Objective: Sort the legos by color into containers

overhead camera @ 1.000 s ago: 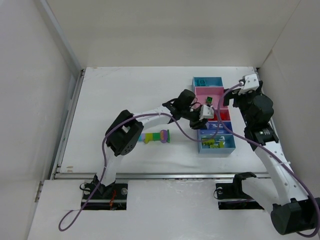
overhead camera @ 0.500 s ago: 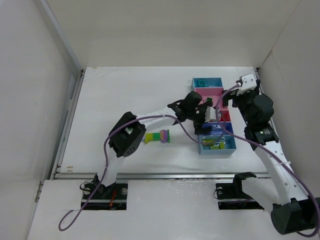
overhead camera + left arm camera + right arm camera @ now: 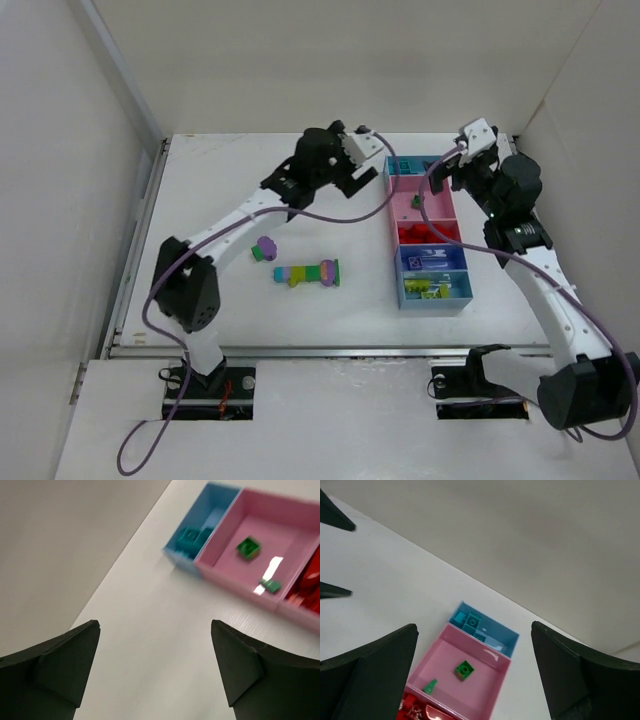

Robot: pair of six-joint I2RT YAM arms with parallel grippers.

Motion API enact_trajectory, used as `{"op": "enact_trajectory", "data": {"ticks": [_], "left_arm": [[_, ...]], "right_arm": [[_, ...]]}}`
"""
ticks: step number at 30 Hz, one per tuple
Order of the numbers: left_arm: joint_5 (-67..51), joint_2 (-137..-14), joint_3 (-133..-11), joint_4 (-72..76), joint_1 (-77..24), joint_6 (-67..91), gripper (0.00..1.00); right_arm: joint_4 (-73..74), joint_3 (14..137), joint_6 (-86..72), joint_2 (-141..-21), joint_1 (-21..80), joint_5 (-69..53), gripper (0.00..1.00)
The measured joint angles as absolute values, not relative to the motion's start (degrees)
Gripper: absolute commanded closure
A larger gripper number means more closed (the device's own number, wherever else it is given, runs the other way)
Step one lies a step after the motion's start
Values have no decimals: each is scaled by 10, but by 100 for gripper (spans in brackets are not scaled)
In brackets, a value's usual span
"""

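My left hand point(image 3: 155, 625) and right hand point(image 3: 474, 626), both wide and empty. A green brick point(image 3: 248, 548) lies in a pink bin point(image 3: 282, 537); joined bricks point(image 3: 310, 272) lie loose on the worktop point(image 3: 250, 310).

The white desk point(image 3: 220, 170) carries containers point(image 3: 436, 203) of light blue, pink and darker blue. Green legos point(image 3: 248, 548) lie on pink, red legos point(image 3: 425, 232) beside them; the loose stack point(image 3: 308, 273) seems yellow-green, purple and teal, though small.

No writing, label, brand, number or sign is legible anywhere, neither on the containers point(image 3: 438, 208), nor on the legos point(image 3: 310, 272), nor on the table point(image 3: 230, 200).
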State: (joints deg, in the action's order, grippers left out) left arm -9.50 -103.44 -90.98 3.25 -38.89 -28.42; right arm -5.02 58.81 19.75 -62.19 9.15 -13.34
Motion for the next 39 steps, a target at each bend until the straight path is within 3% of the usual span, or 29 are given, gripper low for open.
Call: {"op": "enact_trajectory", "data": {"ticks": [10, 15, 23, 31, 35, 37, 39], "left_arm": [[-113, -841, -651, -114, -181, -428, 11], [-121, -828, -559, -173, -171, -495, 11], [-140, -837, -540, -209, -126, -547, 11], [-166, -936, -561, -215, -111, -562, 15], [-178, -951, -575, -220, -111, -567, 33], [-182, -952, -576, -221, -111, -568, 50], [-184, -955, -576, -222, -111, -570, 60]], "right_arm": [[-50, 620, 213, -757, 210, -146, 0], [-50, 648, 225, -815, 260, -126, 0], [-52, 678, 230, -844, 270, -109, 0], [-52, 687, 232, -853, 274, -94, 0], [-53, 691, 232, -854, 274, -87, 0], [-54, 693, 232, -856, 274, -83, 0], [-54, 693, 232, -856, 274, -81, 0]]}}
